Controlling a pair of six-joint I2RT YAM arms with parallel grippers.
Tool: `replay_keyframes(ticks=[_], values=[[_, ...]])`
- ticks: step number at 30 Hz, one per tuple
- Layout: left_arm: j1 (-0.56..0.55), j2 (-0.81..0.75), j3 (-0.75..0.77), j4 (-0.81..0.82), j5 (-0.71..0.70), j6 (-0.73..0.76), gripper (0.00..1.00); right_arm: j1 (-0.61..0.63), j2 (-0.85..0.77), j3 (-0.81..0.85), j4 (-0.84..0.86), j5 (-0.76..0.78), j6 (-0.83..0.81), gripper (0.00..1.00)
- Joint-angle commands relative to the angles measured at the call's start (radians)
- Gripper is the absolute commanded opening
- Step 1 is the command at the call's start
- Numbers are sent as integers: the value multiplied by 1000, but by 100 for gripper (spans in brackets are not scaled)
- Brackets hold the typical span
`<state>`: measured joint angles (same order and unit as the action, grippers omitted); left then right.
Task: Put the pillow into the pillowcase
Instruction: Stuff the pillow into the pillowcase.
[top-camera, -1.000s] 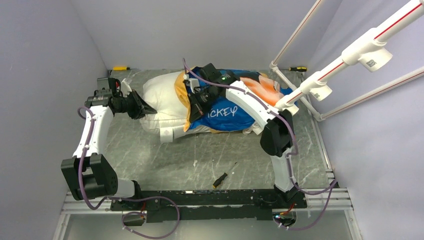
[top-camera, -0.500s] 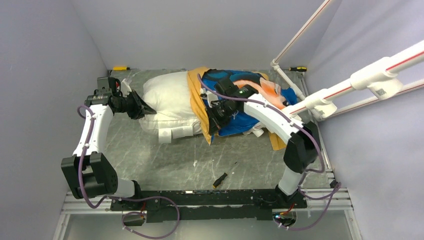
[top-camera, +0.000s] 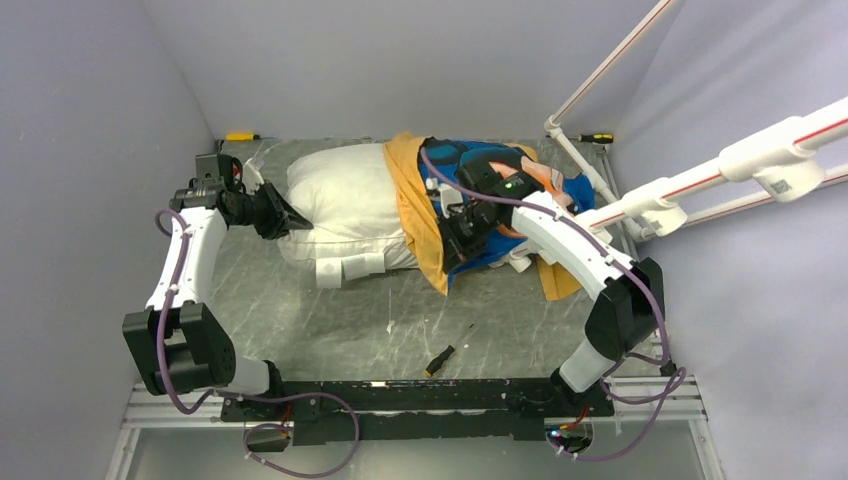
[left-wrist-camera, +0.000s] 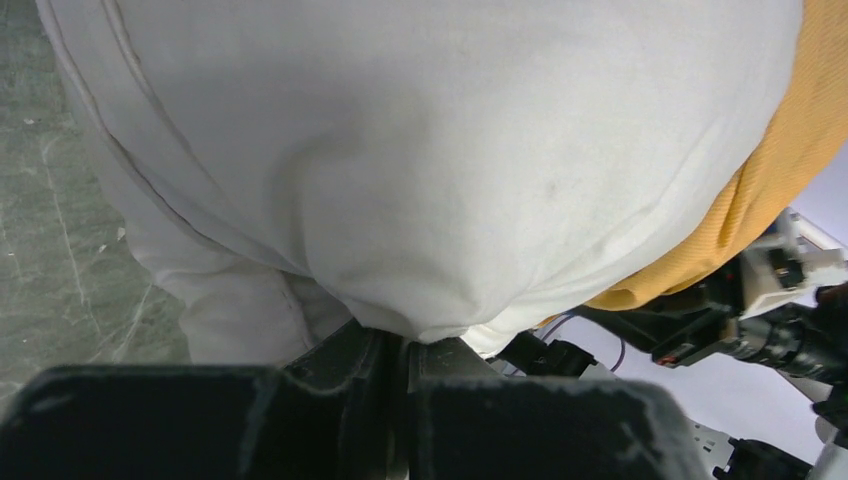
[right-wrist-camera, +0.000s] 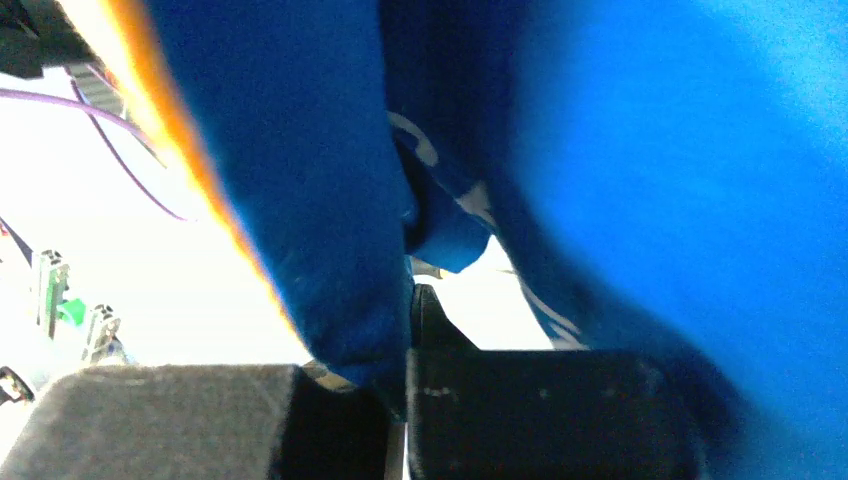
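While the pillow (top-camera: 345, 200) is laid lengthwise across the far half of the table (top-camera: 400, 320), its left end is pinched by the left gripper (top-camera: 284, 217), whose fingers are seen in the left wrist view closed to a narrow slit on a fold of the white cover (left-wrist-camera: 430, 150), with the gripper (left-wrist-camera: 405, 345) pressed up under the bulge. The pillow's right end is covered by the pillowcase (top-camera: 415, 215), whose orange edge is draped across it from the far side to the near side; how far the pillow reaches inside cannot be told. The blue printed side is bunched toward the right, under the right arm. A fold of blue fabric (right-wrist-camera: 620, 150) is clamped by the right gripper (right-wrist-camera: 405, 330), seen from above (top-camera: 455, 235) just right of the orange edge. White tags (top-camera: 345, 268) are shown at the pillow's near side. A small screwdriver (top-camera: 445, 352) is left on the table nearer the arm bases, well apart from the pillow.
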<state>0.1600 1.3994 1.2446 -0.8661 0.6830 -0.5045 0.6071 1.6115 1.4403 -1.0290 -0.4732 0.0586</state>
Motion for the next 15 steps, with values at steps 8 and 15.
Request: replay_keyframes(ticks=[8,15], values=[[0,-15,26,29,-32,24,1,-127,126,326,-165,-88,-79,0],[0,-15,37,16,-37,28,1,-210,227,468,-150,-209,-106,0]])
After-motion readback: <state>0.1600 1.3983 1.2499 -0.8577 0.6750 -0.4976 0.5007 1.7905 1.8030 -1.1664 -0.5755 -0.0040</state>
